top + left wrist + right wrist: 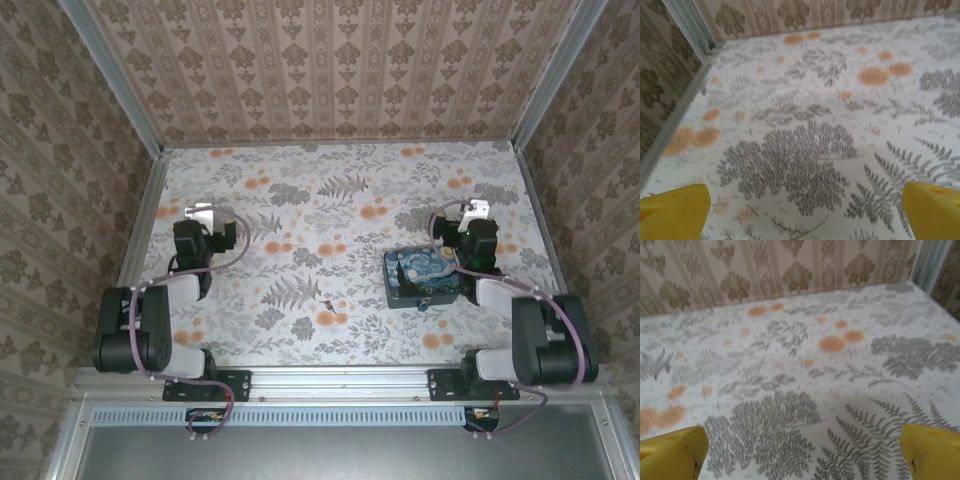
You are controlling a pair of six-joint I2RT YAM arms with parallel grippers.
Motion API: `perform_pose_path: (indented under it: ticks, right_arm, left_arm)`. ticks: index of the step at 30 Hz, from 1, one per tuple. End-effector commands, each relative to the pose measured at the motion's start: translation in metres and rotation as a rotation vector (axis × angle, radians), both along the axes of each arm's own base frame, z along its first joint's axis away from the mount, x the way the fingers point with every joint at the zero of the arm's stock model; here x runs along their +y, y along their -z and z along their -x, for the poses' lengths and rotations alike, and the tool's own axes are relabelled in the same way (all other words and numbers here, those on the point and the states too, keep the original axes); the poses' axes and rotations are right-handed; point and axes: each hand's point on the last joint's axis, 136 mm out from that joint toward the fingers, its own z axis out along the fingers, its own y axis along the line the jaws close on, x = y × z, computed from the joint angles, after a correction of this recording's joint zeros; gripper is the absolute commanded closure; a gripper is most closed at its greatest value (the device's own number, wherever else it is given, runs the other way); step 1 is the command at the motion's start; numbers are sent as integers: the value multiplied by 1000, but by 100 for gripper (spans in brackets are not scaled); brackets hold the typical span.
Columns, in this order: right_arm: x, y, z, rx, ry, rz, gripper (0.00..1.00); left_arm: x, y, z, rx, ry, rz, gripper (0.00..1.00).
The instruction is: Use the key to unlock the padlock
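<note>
The 2 arms hang low over the floral table [300,190]. In the wrist views the yellow fingers [675,212] of the left gripper [806,212] and those of the right gripper [804,452] stand wide apart, with nothing held between them. A tiny dark item, which looks like the key [327,301], lies on the table between the 2 arms, well apart from both grippers and to the left of the blue swirl-painted box [420,275] near the right arm.
</note>
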Motion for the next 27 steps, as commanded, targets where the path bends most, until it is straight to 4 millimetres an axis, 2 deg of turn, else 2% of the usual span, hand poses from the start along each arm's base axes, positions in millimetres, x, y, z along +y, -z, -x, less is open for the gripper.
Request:
perform_pose_path:
  ticks: [1,2,4,7,10,13,18,22,27]
  right_arm:
    - [-21,-24,11,-9,165,-141,0]
    - [-24,-28,17,-24,187,-199,0]
    - [-18,-38,22,-36,134,-279,0]
    - [-13,-40,38,17,127,-362,2]
    - [-9,-26,62,171,181,-442,6]
    - [-6,-11,90,323,245,-510,8]
    - [0,16,125,500,302,-554,7]
    - [6,35,140,592,299,-559,7]
    - [21,55,153,623,259,-627,8]
  left_arm:
    - [2,-25,1,38,-47,5,0]
    - [1,-32,2,55,-57,20,0]
    - [-3,-47,6,90,-75,60,0]
    - [-15,-68,14,122,-83,136,0]
    - [-41,-86,22,156,-26,211,0]
    - [-76,-94,34,225,72,273,0]
    - [-130,-90,59,296,205,336,0]
    - [-164,-81,79,359,279,359,0]
    - [-193,-75,99,405,317,336,0]
